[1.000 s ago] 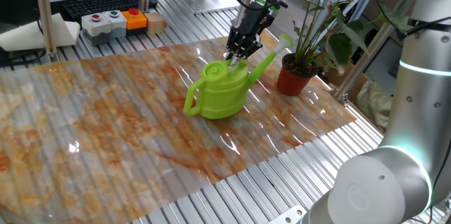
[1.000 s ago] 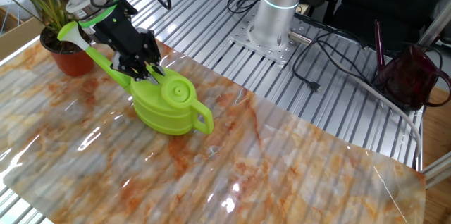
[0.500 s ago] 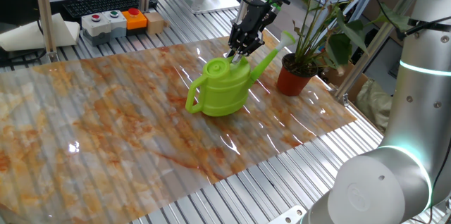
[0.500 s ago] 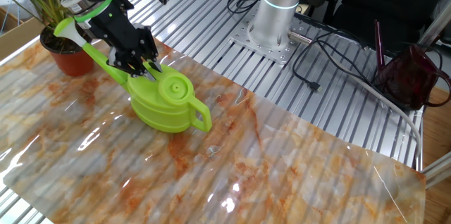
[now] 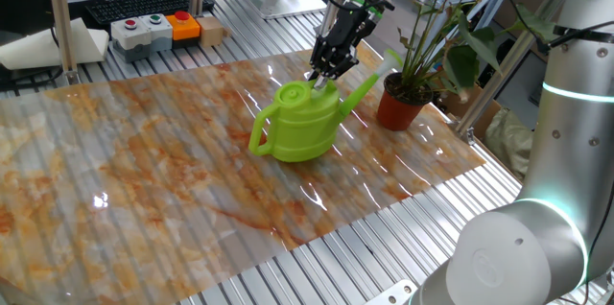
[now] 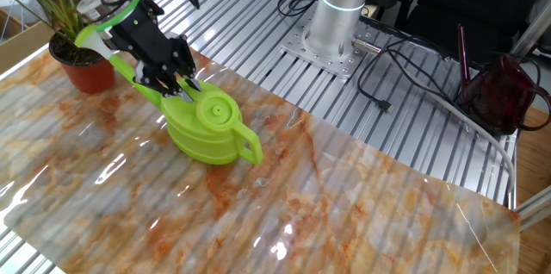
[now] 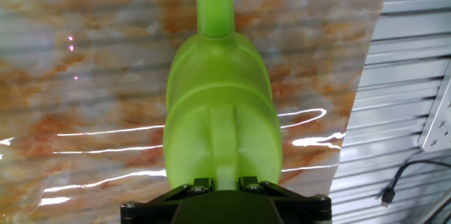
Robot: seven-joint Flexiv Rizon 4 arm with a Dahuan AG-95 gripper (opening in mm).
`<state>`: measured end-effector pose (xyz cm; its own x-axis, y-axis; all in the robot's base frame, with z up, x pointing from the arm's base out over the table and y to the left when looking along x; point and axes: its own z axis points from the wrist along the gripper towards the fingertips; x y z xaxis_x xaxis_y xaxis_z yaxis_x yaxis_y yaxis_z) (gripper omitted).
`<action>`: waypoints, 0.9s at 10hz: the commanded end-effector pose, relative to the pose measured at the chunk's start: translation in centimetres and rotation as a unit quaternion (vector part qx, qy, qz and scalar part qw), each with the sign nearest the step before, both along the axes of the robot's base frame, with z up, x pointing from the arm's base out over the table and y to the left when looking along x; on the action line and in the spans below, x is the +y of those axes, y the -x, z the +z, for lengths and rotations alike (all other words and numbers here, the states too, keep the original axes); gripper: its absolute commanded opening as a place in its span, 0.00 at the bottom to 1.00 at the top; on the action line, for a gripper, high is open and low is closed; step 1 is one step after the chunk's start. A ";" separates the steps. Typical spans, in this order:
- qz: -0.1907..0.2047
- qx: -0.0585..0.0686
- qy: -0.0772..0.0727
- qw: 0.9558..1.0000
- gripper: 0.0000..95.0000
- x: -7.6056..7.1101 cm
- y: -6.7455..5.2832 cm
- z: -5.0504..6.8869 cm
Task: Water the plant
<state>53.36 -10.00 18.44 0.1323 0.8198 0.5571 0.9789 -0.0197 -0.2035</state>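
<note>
The plant point(image 5: 436, 32) has long stems and dark leaves in a terracotta-red pot point(image 5: 399, 109), at the mat's far right corner; its pot point(image 6: 83, 71) also shows in the other fixed view. A lime-green watering can point(image 5: 297, 125) sits left of it, with its spout point(image 5: 366, 82) pointing at the pot. My gripper point(image 5: 322, 73) is shut on the can's top handle from above. In the other fixed view the gripper point(image 6: 177, 85) sits over the can point(image 6: 207, 127). The hand view looks down on the can point(image 7: 223, 104), and the gripper point(image 7: 224, 182) clamps its handle strip. Whether the can touches the mat is unclear.
A button box point(image 5: 153, 29) and keyboard point(image 5: 134, 6) lie behind the marbled mat point(image 5: 144, 180). A second robot arm point(image 5: 571, 142) stands at the right. The arm's base point(image 6: 340, 11) and a dark red jug point(image 6: 504, 93) sit on the slatted table. A cable point(image 7: 398, 178) lies beyond the mat's edge.
The gripper and the can nudged slightly up toward the plant, then settled back a little. The grip has not changed.
</note>
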 end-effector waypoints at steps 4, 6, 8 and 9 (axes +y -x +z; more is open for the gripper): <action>-0.009 0.008 -0.020 1.000 0.00 -0.5 -0.2 1.1; -0.010 0.009 -0.022 1.000 0.00 -0.5 -0.2 1.1; -0.014 0.012 -0.026 0.999 0.00 -0.5 -0.2 1.1; -0.018 0.015 -0.030 0.999 0.00 -0.5 -0.2 1.1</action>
